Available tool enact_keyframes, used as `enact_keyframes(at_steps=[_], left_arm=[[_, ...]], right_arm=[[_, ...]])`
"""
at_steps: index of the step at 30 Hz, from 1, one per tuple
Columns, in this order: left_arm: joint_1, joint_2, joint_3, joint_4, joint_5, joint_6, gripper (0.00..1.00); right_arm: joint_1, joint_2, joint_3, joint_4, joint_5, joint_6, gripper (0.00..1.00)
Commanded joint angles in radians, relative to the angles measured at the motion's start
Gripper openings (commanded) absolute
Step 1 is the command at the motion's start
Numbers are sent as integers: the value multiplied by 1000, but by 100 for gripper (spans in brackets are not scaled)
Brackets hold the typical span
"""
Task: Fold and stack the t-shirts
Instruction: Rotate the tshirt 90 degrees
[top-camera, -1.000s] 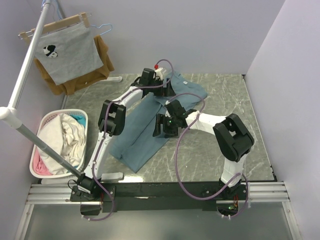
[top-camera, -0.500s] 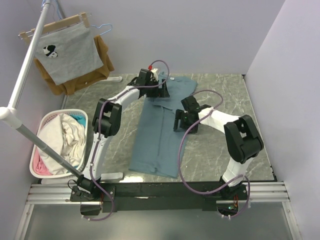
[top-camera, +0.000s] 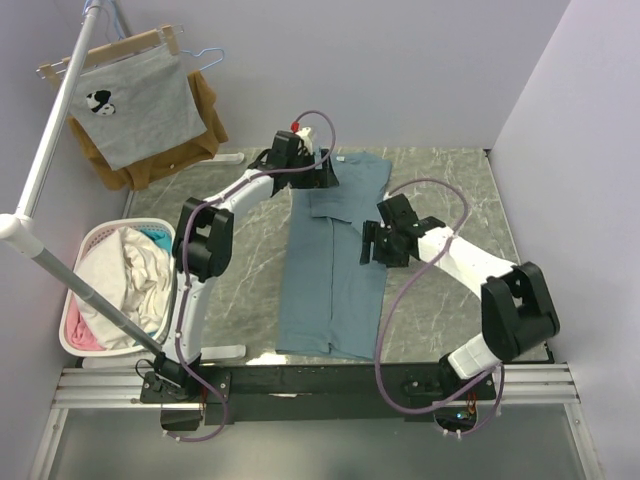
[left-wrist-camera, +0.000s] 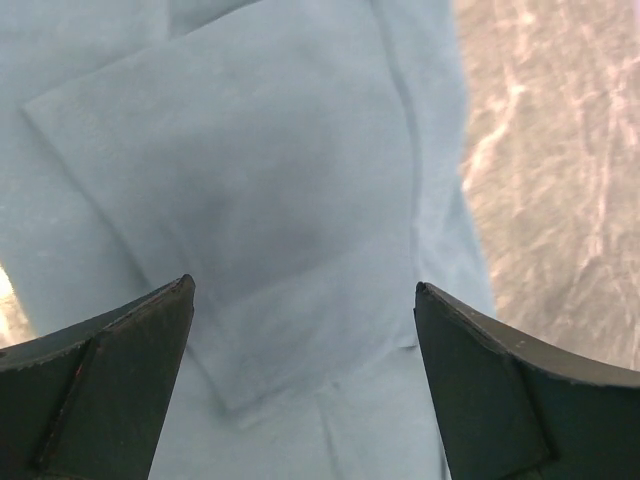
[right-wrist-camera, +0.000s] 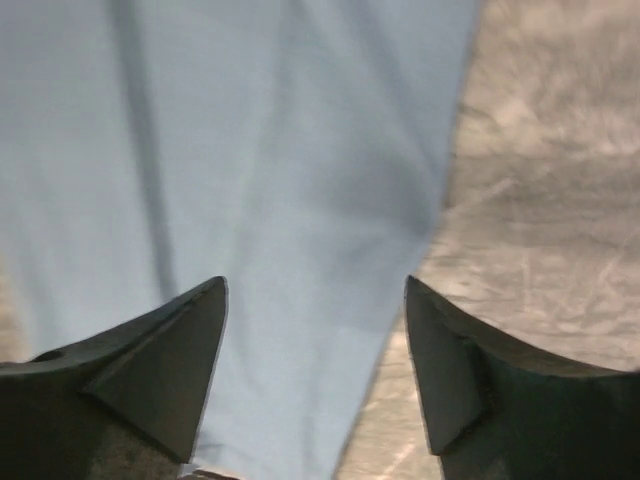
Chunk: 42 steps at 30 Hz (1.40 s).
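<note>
The dusty teal-blue t-shirt (top-camera: 333, 265) lies on the marble table as a long narrow strip, folded lengthwise, running from the far middle toward the near edge. My left gripper (top-camera: 326, 176) is open above its far end, over a folded-in sleeve (left-wrist-camera: 260, 200). My right gripper (top-camera: 368, 247) is open over the shirt's right edge at mid-length; the right wrist view shows blue cloth (right-wrist-camera: 290, 160) between and below the open fingers, with bare table to the right. Neither gripper holds cloth.
A white laundry basket (top-camera: 78, 335) with pale garments stands at the left. A rack pole (top-camera: 50, 140) crosses the left side, with a grey printed shirt (top-camera: 135, 105) and a brown garment (top-camera: 205, 120) on hangers at the back left. Walls close in the back and right.
The shirt has been swung from a diagonal lie to a straight strip facing the near edge. Both grippers have stayed open; the right arm has moved right.
</note>
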Motion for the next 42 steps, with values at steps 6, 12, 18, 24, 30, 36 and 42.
enact_keyframes(at_steps=[6,12,18,24,30,36,42], left_arm=[[-79,-270,-242,66,-159,-8,95],[-102,-434,-492,137,-219,-38,95],[-104,-546,-634,146,-239,-51,95],[-105,-586,-697,145,-241,-57,95],[-105,-606,-718,151,-235,-52,95],[-107,-598,-714,143,-232,-45,95],[-105,-587,-704,130,-232,-42,95]], right_arm=[[49,59,131,21,62,49,60],[94,171,225,-11,162,72,52],[123,243,291,-45,216,89,50],[160,317,358,-94,291,102,42],[189,369,396,-141,365,121,37],[201,394,406,-164,400,134,33],[203,409,390,-163,398,134,31]])
